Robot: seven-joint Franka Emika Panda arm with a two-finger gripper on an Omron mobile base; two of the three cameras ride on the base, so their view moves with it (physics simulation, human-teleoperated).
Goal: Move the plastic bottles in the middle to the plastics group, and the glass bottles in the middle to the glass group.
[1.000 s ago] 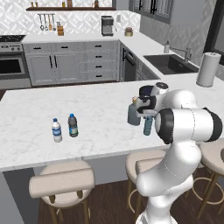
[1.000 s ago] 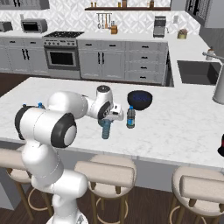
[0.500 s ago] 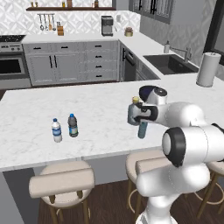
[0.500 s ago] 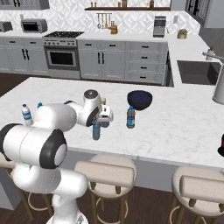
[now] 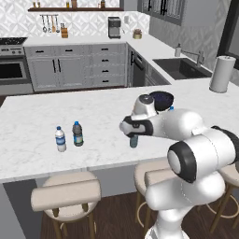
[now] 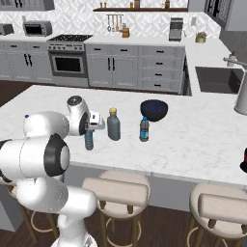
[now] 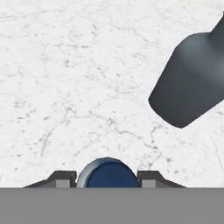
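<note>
The two-finger gripper is clamped on the cap end of the slim translucent blue plastic bottle, which hangs upright just beside the broad grey-blue glass bottle with the tan stopper — so the step in hand looks like the carry of this bottle. The next move calls for a long sideways sweep over the white marble island counter to the pair of small water bottles well apart from that glass bottle. The right base view also shows the dark slim bottle with the blue band near the glass bottle — beside a dark round bowl — while the hand view gives the fingers hugging the blue cap.

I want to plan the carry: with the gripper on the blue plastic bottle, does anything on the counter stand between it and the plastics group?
Nothing visible does. The gripper holds the blue plastic bottle, and the marble counter between it and the plastics group shows bare. The glass bottle and the dark bowl stand on the far side, away from that path.
</note>
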